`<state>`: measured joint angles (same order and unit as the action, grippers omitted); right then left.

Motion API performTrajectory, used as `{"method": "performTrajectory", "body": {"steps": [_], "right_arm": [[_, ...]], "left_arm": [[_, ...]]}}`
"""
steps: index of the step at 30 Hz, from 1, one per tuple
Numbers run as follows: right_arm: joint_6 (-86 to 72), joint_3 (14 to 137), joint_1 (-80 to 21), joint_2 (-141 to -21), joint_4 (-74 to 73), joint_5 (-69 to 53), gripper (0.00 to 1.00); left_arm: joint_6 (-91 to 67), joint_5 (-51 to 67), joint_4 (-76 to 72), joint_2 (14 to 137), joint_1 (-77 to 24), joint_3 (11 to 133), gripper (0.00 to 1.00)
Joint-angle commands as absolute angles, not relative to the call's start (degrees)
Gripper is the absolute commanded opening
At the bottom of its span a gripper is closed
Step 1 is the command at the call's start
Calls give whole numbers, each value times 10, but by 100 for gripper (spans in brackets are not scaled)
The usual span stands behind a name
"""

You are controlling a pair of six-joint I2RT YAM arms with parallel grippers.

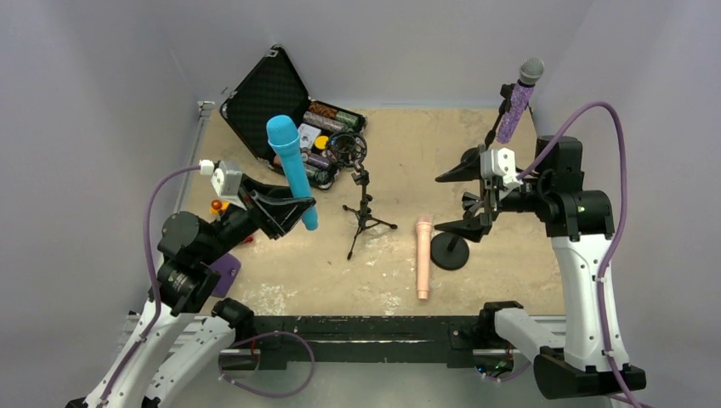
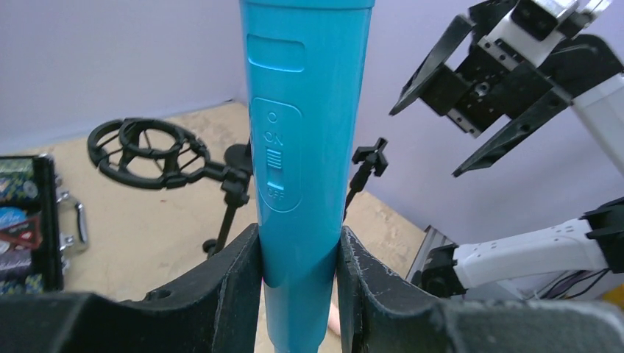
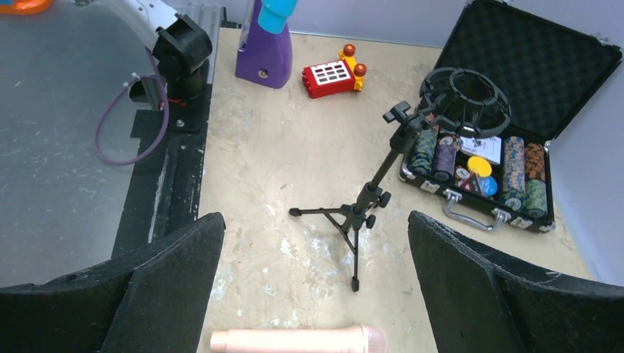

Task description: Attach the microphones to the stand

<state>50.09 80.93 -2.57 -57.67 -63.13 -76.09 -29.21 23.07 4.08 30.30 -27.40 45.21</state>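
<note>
My left gripper [image 1: 298, 206] is shut on the bright blue microphone [image 1: 291, 166] and holds it upright above the table, left of the tripod stand [image 1: 363, 197] with its ring shock mount. In the left wrist view the blue body [image 2: 305, 147] sits clamped between my fingers [image 2: 235, 287]. The peach-pink microphone [image 1: 422, 255] lies flat on the table; it also shows in the right wrist view [image 3: 298, 340]. The glittery purple microphone [image 1: 519, 98] with a grey mesh head sits in a round-base stand [image 1: 450, 250] at the right. My right gripper [image 1: 463, 200] is open and empty above the table.
An open black case [image 1: 276, 98] with poker chips lies at the back left. A purple object [image 3: 265, 51] and a red toy block [image 3: 331, 73] sit near the left arm's base. Grey walls close in on three sides.
</note>
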Motion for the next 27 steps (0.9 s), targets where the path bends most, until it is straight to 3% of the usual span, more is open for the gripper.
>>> {"method": "performTrajectory", "body": {"steps": [1,9,27], "right_arm": [[502,838,-50,-581,-627,-781,99],[420,815,-129,-595,-531,-770,98],[-39,725,-160,-608,-110,-809,97]], "left_arm": [[-337,283,-75,335,-278,489,0],[-309,268,-103,428,-355,543,0],[-290,204,-206,609,-446,663,0]]}}
